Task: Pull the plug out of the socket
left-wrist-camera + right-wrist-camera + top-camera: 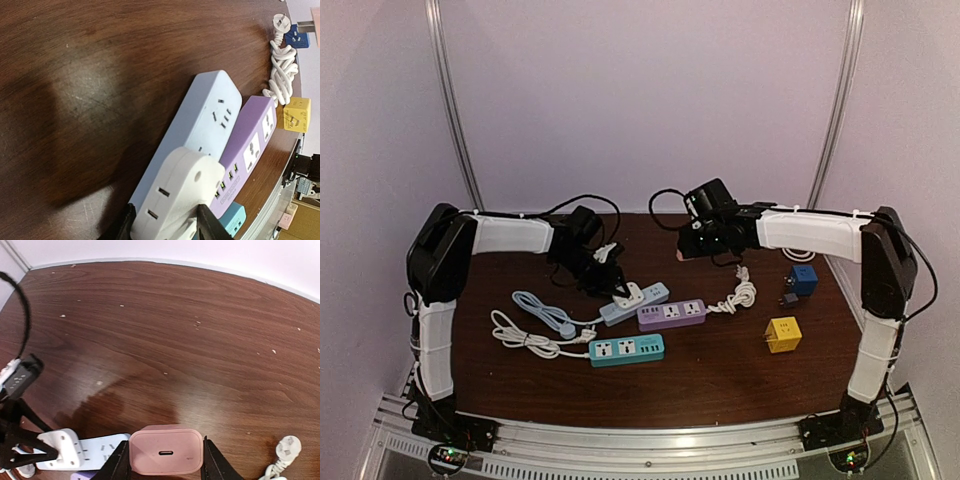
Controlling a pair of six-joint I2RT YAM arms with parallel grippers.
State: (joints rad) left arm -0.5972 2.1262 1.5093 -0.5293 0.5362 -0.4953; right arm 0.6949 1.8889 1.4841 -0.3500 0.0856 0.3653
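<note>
Left jaws clenched on a white plug (177,195), one finger on each side. The plug sits around the middle of the pale blue power strip (205,117); cannot tell whether its pins are in the socket. Purple strip (252,145) lies just beside it, teal strip (626,350) nearer the arm bases. Right jaws grasp a pink charger (166,450), held above the brown surface (720,390), behind the strips. Yellow cube (783,334) and blue cube (804,279) lie off to the right.
</note>
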